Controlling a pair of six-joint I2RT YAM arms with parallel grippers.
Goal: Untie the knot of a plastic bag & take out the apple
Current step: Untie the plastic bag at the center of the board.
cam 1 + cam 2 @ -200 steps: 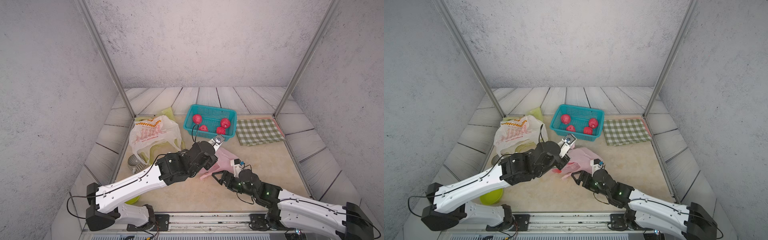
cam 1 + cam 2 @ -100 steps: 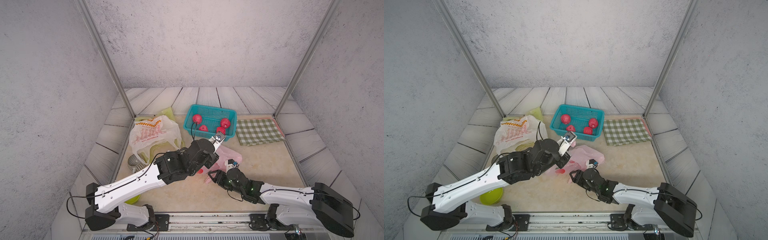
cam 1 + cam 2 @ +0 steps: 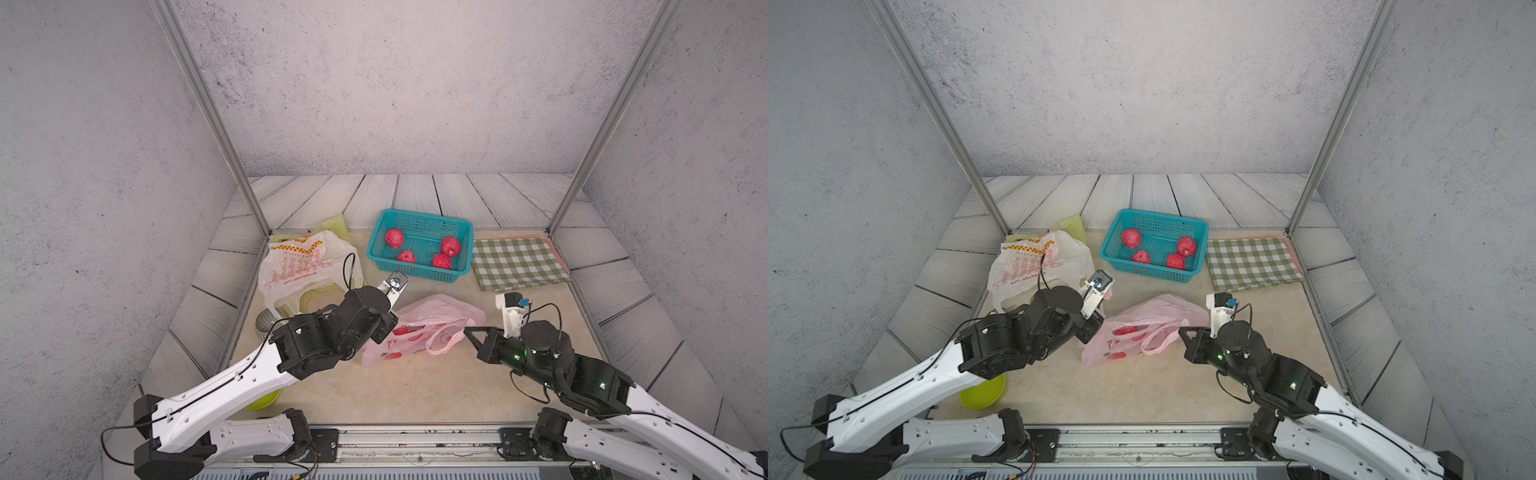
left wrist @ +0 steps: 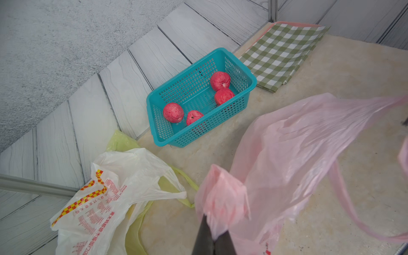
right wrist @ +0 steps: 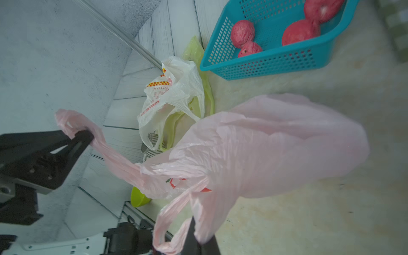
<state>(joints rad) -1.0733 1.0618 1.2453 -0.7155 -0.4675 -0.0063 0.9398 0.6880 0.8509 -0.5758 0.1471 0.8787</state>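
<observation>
1. Where the pink plastic bag (image 3: 432,316) rests on the bench (image 3: 415,386), it sits between the two arms, on the robot's side of the teal basket (image 3: 419,272).
2. The left fingers (image 4: 213,242) are pinched tight on a bunched pink handle of the bag, as the left wrist view shows.
3. The right fingers (image 5: 198,240) are closed on another handle loop at the bag's opposite end, and the film stretches between the two grips.
4. Red patches (image 3: 401,331) show at the end of the bag near the left arm. I cannot tell whether they are printing or an apple inside. A scrap of red print on the pink film is too small to read.
5. Four red apples (image 3: 394,237) sit in the basket.
6. A white carrier bag (image 3: 303,259) beside the basket bears red Chinese characters and a red-and-yellow chequered band. The characters are too creased to read.
7. A green checked cloth (image 3: 519,262) lies flat on the basket's other side, and a lime bowl (image 3: 982,390) sits partly under the left arm.
</observation>
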